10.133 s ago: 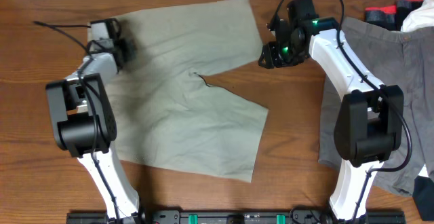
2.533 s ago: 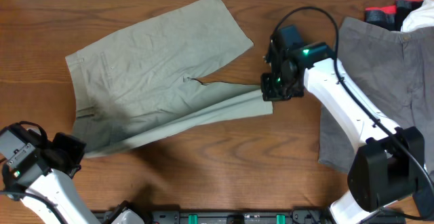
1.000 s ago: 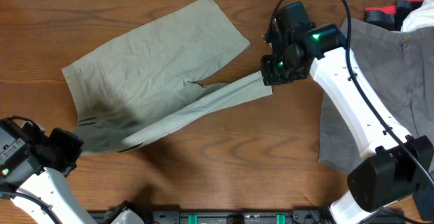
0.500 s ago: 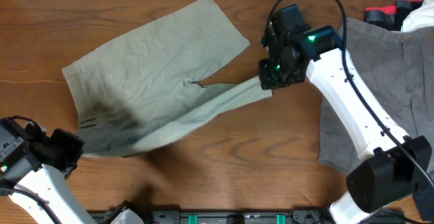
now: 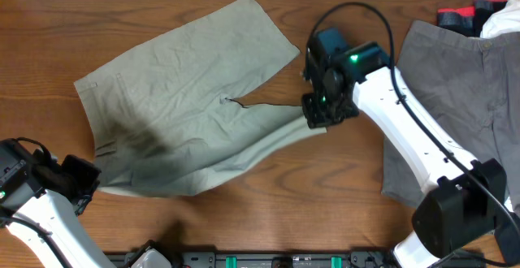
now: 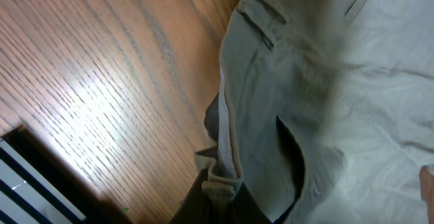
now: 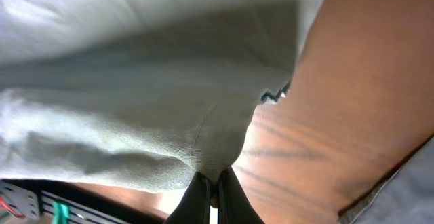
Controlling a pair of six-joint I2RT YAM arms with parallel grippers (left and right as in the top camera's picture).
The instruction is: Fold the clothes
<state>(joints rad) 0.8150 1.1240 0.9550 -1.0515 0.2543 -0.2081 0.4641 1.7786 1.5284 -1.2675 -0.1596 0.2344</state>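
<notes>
The light khaki shorts (image 5: 187, 65) lie spread across the left and middle of the wooden table (image 5: 341, 211). My left gripper (image 5: 91, 180) is at their near-left corner. It is shut on the waistband edge, which bunches between its fingers (image 6: 218, 200). My right gripper (image 5: 315, 122) is shut on the hem of one leg (image 7: 211, 197). That leg is held raised. The grey shorts (image 5: 463, 81) lie flat at the right under the right arm, and their edge (image 7: 417, 183) shows in the right wrist view.
A small heap of red, black and white cloth (image 5: 479, 12) sits in the far right corner. A black rail (image 5: 268, 261) runs along the table's front edge between the two arm bases.
My right gripper has carried the leg hem toward the front and slightly left, and the leg is now raised higher. The left gripper has moved up and toward the front and keeps its hold.
</notes>
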